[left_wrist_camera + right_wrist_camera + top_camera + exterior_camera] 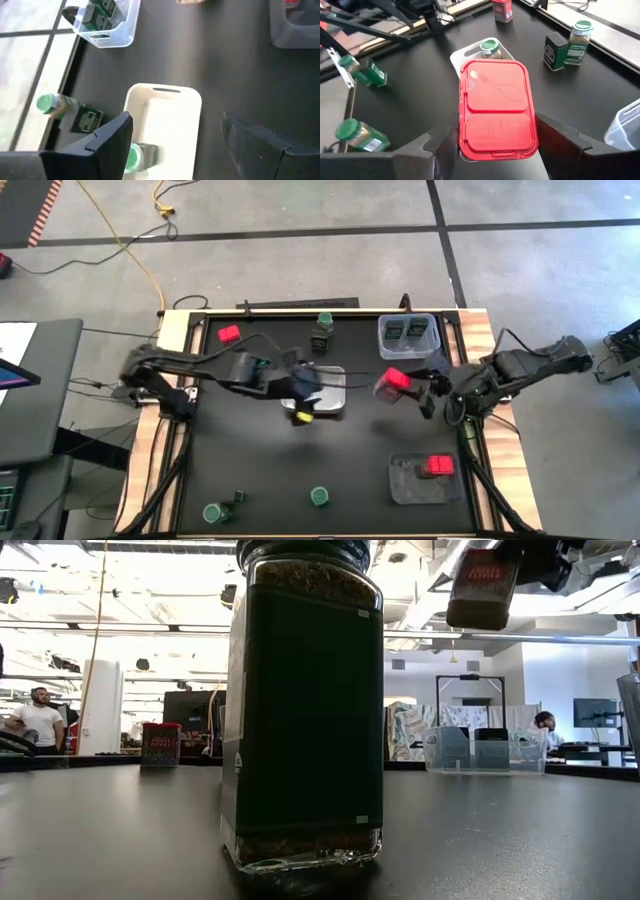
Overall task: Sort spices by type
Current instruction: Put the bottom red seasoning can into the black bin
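Right end effector (497, 145) is raised over the right half of the bench (250, 470), its two fingers clamped on the sides of a red spice box (497, 107); the high view shows this box (393, 383) in the air between the white tray and the bench's right edge. Left end effector (300, 402) hangs over the white tray (335, 392) near the bench's middle, fingers apart with nothing between them; in the left wrist view a green-lidded jar (135, 156) stands on that tray (170, 130) just beside the near finger. A clear bin (408, 337) at the far right corner holds two dark tins with greenish tops (405, 330). A grey tray (425, 480) near the front right corner holds another red box (438, 466). A third red box (229, 334) stands near the far left corner. One green-lidded jar (324, 328) with a dark label stands at the far edge, near its middle. Along the front edge: one green-lidded jar (213, 513) beside a small dark tin (238, 498) toward the front left corner, and another green-lidded jar (319, 497) near the middle. The low view is filled by a tall jar with a dark green label (305, 720) standing upright close to the camera. People show in the room beyond the bench.
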You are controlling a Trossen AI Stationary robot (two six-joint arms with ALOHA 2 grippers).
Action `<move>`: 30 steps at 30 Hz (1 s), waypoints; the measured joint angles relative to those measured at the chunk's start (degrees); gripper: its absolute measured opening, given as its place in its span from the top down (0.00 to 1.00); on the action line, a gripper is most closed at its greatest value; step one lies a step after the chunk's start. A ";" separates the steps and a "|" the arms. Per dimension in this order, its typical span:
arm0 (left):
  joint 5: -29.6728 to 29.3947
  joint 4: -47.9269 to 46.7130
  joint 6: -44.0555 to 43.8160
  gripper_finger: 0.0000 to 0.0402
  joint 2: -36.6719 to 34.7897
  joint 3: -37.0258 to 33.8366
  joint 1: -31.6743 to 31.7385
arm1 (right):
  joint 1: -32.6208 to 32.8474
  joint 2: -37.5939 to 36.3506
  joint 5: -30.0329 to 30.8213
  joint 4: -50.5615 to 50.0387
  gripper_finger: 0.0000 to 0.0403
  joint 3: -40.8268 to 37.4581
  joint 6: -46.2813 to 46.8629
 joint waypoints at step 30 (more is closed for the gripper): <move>0.44 36.09 -12.15 0.28 -38.09 -51.32 -11.58 | 32.59 24.83 13.76 -1.24 0.38 11.28 9.43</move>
